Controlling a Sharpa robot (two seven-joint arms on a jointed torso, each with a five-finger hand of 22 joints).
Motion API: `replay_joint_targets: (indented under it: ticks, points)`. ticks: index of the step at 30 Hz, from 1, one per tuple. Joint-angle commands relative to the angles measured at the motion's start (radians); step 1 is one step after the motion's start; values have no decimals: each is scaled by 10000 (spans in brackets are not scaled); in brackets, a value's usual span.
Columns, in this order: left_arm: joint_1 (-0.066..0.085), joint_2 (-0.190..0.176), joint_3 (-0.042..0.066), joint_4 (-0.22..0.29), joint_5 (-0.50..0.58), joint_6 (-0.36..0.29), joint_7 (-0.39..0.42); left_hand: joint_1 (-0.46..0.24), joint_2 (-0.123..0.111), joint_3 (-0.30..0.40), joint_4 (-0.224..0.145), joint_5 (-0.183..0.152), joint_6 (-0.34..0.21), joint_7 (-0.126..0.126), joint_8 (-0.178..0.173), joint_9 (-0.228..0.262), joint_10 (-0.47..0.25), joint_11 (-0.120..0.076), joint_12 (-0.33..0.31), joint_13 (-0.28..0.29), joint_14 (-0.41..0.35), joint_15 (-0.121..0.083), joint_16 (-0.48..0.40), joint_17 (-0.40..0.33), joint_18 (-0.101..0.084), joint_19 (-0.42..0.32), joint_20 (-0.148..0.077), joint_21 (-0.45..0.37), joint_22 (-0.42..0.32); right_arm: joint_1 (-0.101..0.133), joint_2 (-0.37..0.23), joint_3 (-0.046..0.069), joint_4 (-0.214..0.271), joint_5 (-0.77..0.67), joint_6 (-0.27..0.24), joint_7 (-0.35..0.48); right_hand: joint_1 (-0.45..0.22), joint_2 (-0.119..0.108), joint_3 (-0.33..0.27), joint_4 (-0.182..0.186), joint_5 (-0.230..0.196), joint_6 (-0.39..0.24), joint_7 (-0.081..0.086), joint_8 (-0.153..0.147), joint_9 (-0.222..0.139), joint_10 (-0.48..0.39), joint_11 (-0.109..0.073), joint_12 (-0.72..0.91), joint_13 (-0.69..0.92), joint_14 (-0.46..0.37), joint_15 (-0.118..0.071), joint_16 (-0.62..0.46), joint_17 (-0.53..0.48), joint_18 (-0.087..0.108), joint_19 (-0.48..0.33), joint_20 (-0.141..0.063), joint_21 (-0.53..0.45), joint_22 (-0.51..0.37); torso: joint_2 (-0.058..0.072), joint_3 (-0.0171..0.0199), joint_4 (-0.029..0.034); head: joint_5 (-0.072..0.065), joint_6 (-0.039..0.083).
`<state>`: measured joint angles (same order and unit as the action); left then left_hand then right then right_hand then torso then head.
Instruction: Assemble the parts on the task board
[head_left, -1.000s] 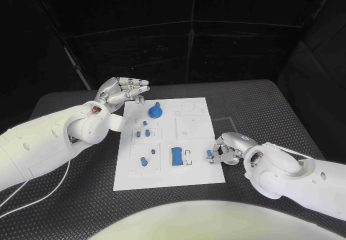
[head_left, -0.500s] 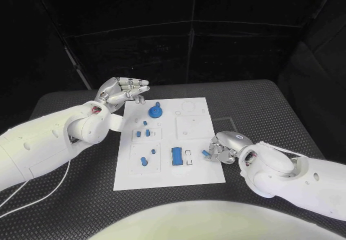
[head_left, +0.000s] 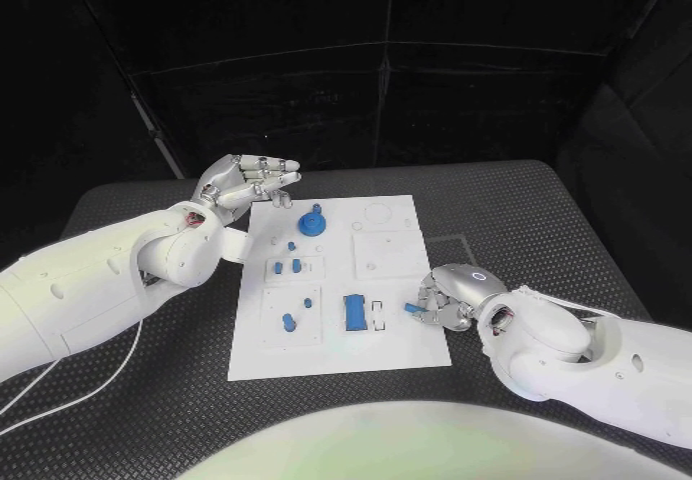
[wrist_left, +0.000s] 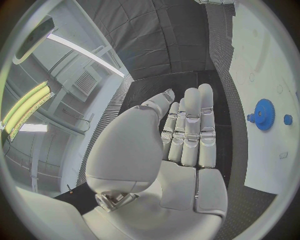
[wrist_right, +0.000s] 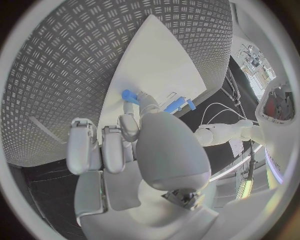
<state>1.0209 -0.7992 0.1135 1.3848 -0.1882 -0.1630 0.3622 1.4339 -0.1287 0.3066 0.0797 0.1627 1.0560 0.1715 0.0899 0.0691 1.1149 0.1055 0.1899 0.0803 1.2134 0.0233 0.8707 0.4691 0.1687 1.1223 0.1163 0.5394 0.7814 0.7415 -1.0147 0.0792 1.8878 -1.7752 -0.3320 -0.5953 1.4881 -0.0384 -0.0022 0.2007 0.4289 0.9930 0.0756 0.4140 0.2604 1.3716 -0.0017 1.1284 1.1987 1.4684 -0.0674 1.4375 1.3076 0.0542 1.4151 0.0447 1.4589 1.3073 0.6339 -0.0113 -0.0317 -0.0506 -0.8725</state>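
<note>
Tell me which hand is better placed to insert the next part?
Probably the right hand: it pinches a small blue part over the task board. The left hand holds nothing at the far corner.

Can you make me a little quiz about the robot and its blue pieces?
1. True or false: the right hand pinches a small blue part over the task board.
2. Which hand is near the blue gear? A) left hand B) right hand
3. Fill in: the left hand holds ____.

Key: 1 true. 2 A. 3 nothing; in the left wrist view its fingers lie straight.
</note>
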Motion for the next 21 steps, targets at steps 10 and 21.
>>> replay_joint_targets:
  ticks: [10,21]
  points:
    - [-8,41,9,-1,38,120,24,3,59,-39,-6,-37,-84,-2,-5,9,-78,-10,37,-10,-77,-24,-64,-17,139,-5,63,-73,-16,-46,-155,-45,603,856,-644,-260,-509,-478,761,533,907,165,-79,-45,76,201,-94,275,258,616,-63,103,357,-65,150,-31,80,659,8,-4,9,40,-1]
    - [-31,23,9,30,38,131,10,7,59,-39,-8,-37,-87,-2,-5,9,-81,-10,38,-10,-76,-25,-63,-17,139,-4,62,-74,-16,-42,102,-39,690,1322,-1420,-41,-644,-571,957,690,936,205,-90,-42,100,267,-103,366,335,632,-71,148,435,-81,202,-39,120,734,15,-13,-5,81,-1]
